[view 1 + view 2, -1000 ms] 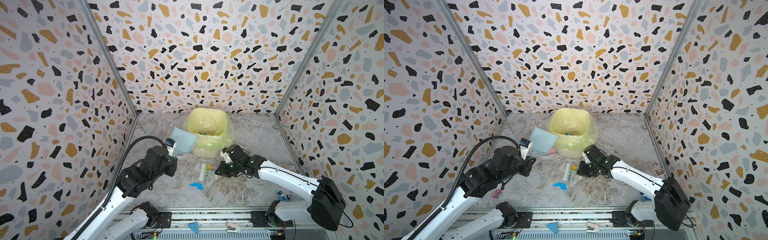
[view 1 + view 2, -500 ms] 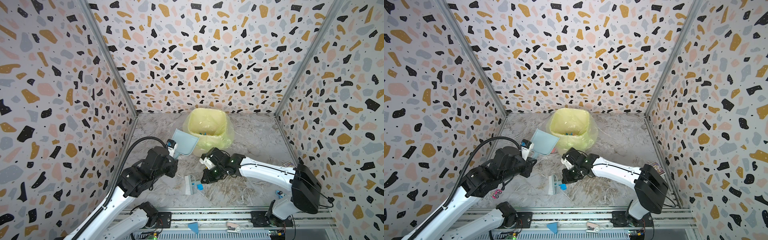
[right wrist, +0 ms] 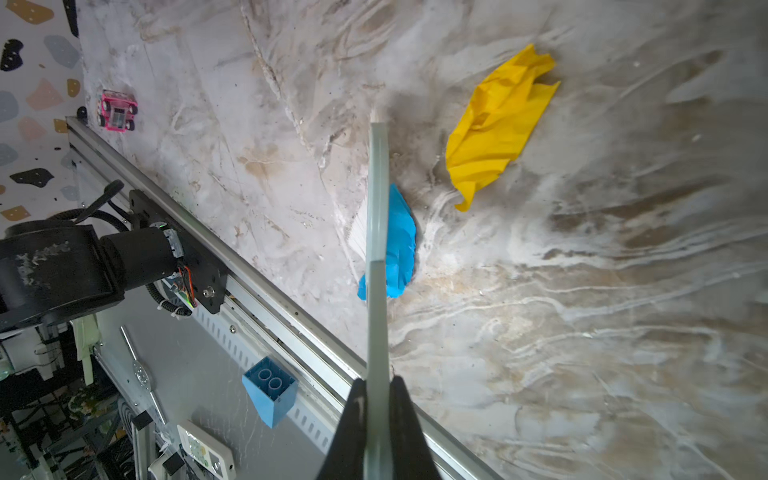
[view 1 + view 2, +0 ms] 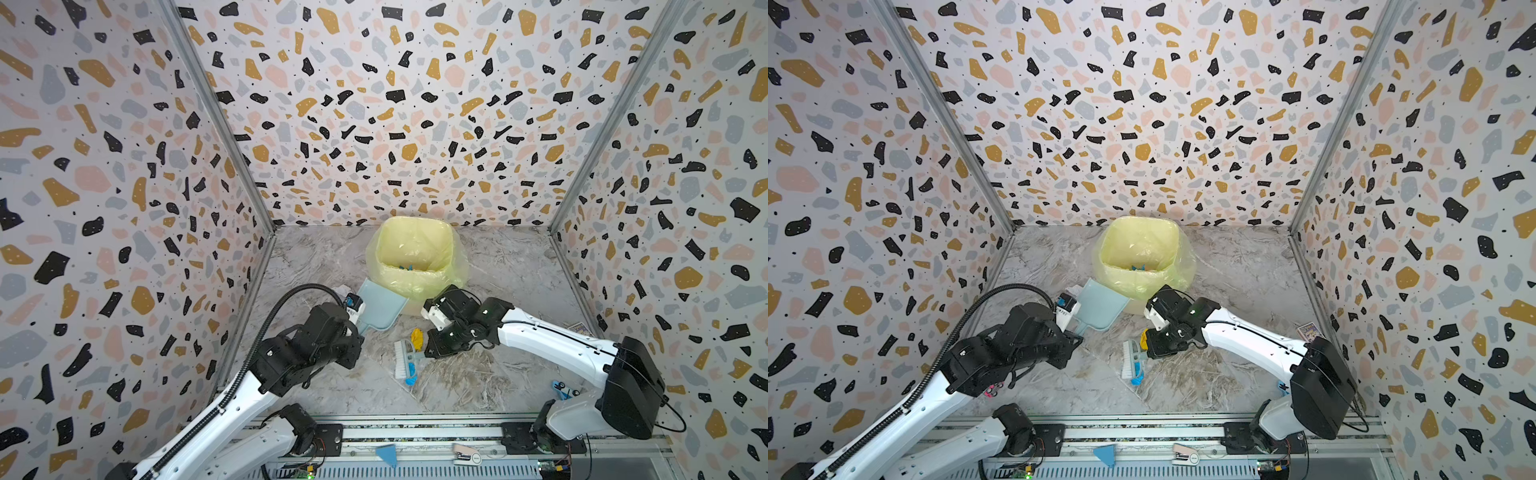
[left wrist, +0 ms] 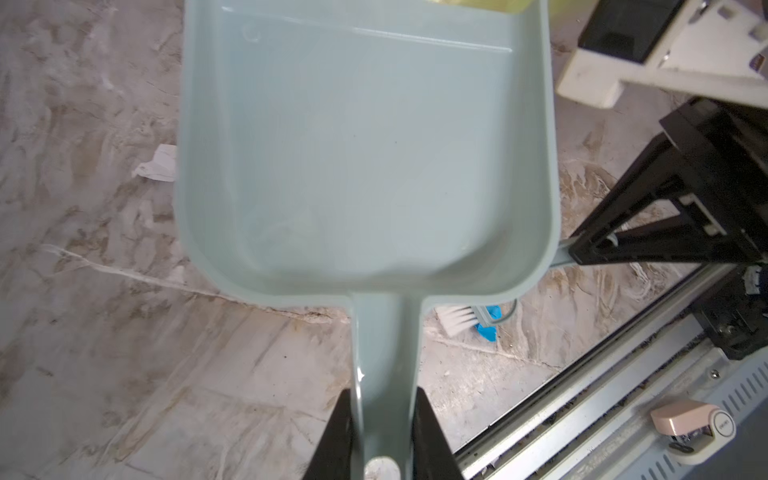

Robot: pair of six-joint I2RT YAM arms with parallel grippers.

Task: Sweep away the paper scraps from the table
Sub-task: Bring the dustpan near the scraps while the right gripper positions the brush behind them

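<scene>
On the marble table (image 4: 478, 374) a crumpled yellow paper scrap (image 4: 417, 337) (image 3: 498, 124) and a bright blue scrap (image 4: 410, 374) (image 3: 399, 241) lie near the front middle. My right gripper (image 3: 378, 415) is shut on the handle of a small white-bristled brush (image 4: 402, 359) (image 3: 377, 249), whose bristles rest against the blue scrap. My left gripper (image 5: 384, 432) is shut on the handle of a pale blue dustpan (image 4: 380, 309) (image 5: 365, 145), which is empty and held to the left of the brush. A white scrap (image 5: 158, 164) lies beside the pan.
A bin lined with a yellow bag (image 4: 446, 245) stands behind the dustpan, with blue scraps inside. A printed card box (image 4: 579, 328) and a blue toy (image 4: 563, 386) sit by the right wall. A pink toy car (image 3: 117, 111) is at the front left.
My right arm swung the brush left across the table, then came back a little to the right. The blue scrap shifted with it. The left arm and dustpan moved lower and a little to the right.
</scene>
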